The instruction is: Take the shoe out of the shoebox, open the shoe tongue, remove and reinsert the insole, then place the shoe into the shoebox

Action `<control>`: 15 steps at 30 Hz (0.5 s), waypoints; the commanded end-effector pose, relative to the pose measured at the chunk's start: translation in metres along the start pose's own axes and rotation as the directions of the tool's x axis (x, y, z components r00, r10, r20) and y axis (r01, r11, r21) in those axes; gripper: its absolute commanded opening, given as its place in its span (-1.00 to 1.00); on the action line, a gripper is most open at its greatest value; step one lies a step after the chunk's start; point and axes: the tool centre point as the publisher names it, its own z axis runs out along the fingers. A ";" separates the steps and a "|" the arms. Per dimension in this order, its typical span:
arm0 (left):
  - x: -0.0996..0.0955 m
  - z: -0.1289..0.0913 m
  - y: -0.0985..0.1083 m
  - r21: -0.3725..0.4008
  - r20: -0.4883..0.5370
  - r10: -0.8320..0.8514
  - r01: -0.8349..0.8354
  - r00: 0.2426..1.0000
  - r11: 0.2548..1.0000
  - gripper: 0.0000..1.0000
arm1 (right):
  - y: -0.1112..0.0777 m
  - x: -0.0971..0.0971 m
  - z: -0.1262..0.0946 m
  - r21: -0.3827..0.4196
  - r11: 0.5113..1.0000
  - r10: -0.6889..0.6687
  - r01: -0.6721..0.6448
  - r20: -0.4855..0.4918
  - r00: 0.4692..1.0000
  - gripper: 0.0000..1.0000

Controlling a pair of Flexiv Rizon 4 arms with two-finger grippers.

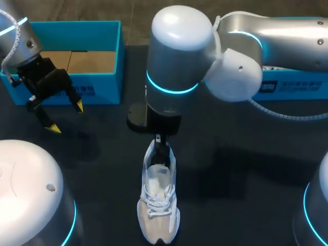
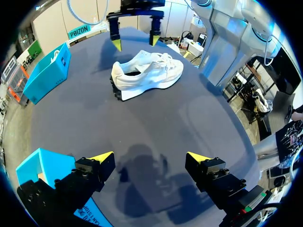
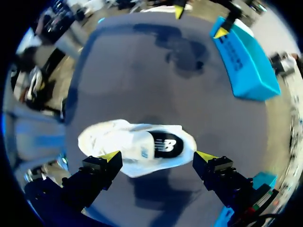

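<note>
The dark table [image 1: 230, 169] carries everything. The right arm [image 1: 179, 46] comes in from the right side and bends over the middle of it, its wrist pointing straight down. The left arm [image 1: 20, 41] enters at the far left corner. An open blue shoebox [image 1: 97, 89], brown inside, sits at the far left of the table, and a second blue box [image 1: 292, 87] lies at the far right, partly hidden behind the right arm. The white shoe [image 1: 158, 205] stands upright on its sole in the middle of the table, well apart from the shoebox, laces up, toe toward the robot and heel away from it. The right gripper [image 3: 158, 156] hangs just over the heel end, its fingers spread wide to either side and released, touching nothing as far as the left wrist view shows. The left gripper [image 1: 65, 117] hovers above bare table just in front of the shoebox, its jaws likewise spread and holding nothing.
</note>
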 end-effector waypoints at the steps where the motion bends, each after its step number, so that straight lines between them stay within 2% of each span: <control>1: 0.000 0.000 0.000 -0.002 -0.002 0.000 0.000 1.000 1.000 1.00 | 0.003 -0.013 0.009 0.018 0.991 -0.130 0.130 -0.003 0.992 1.00; 7: 0.000 0.000 0.000 -0.002 -0.002 0.000 0.000 1.000 1.000 1.00 | -0.005 -0.031 0.025 0.024 0.995 -0.097 0.097 0.000 0.995 1.00; 8: 0.000 0.000 0.000 -0.002 -0.002 0.000 0.000 1.000 1.000 1.00 | -0.006 -0.035 0.028 0.006 0.996 -0.094 0.094 -0.006 0.996 1.00; 15: 0.000 0.000 0.000 -0.002 -0.002 0.000 0.000 1.000 1.000 1.00 | -0.001 -0.047 0.040 0.015 0.996 -0.089 0.088 0.012 0.996 1.00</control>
